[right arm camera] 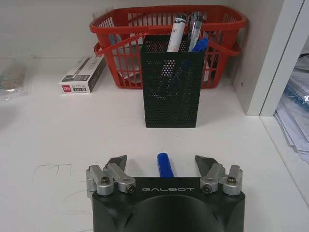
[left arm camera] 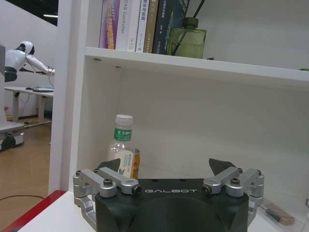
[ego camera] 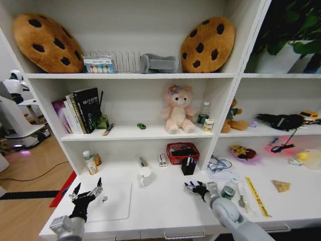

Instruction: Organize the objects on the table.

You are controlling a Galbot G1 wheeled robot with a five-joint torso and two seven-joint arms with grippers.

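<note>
We saw the right end effector (right arm camera: 164, 166) low over the worktop (ego camera: 165, 206), fingers spread wide and holding nothing, with a blue pen (right arm camera: 164, 165) lying on the surface between the fingertips. Just beyond it stood one black pen cup (right arm camera: 170, 81), mesh-walled, in front of one red basket (right arm camera: 116, 29). We counted three pens standing in the cup, plus the loose blue one, so four. We judged the blue pen light, stiff and smooth, likely to roll or slip, so best pinched across the middle of its barrel. The cup looked light and rigid, and could tip if knocked.

The left end effector (ego camera: 86, 193) hovered over the worktop's left end by one flat white board, fingers wide apart and empty. One small bottle (left arm camera: 121, 145) stood ahead of it against the shelf wall. One white mug (ego camera: 145, 176) sat mid-worktop; we judged it hard and breakable. One tiny green toy car (ego camera: 142, 126) sat on the shelf above.
</note>
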